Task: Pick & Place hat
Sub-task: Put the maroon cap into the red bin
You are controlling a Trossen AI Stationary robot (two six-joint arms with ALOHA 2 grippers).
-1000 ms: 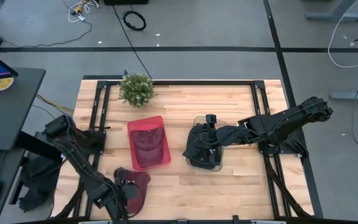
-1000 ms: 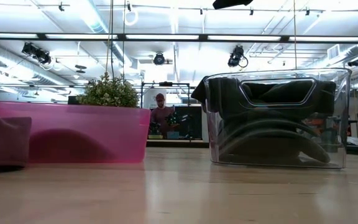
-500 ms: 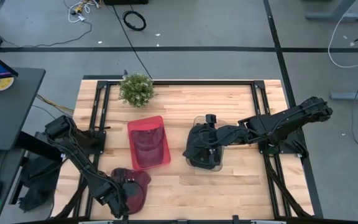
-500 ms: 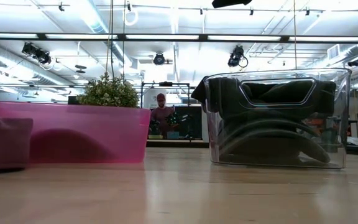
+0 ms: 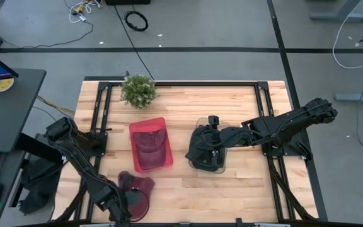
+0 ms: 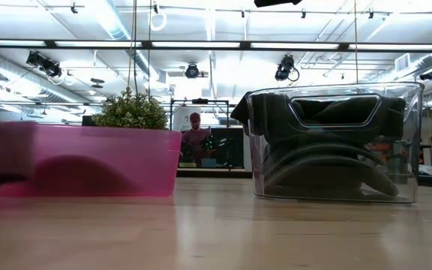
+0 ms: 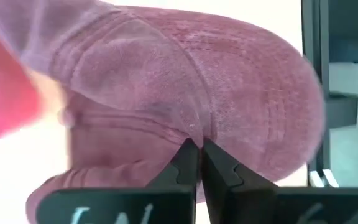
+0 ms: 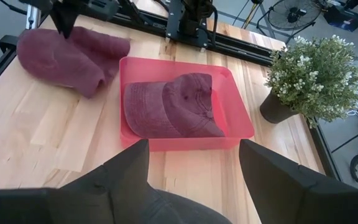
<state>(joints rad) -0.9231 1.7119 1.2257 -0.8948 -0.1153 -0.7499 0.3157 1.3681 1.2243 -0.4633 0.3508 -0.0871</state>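
Our left pincer (image 7: 196,149) pinches the maroon hat (image 7: 185,93) at the worktop's (image 5: 232,189) near edge; we should lift gently, then carry it toward the pink bin (image 5: 150,144). Right pincer (image 8: 191,155) waits spread.

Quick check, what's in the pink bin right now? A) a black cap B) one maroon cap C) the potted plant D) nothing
B: the right wrist view shows one maroon cap lying inside the pink bin, while a second maroon cap sits outside it on the table, pinched by the left gripper with its jaws shut.
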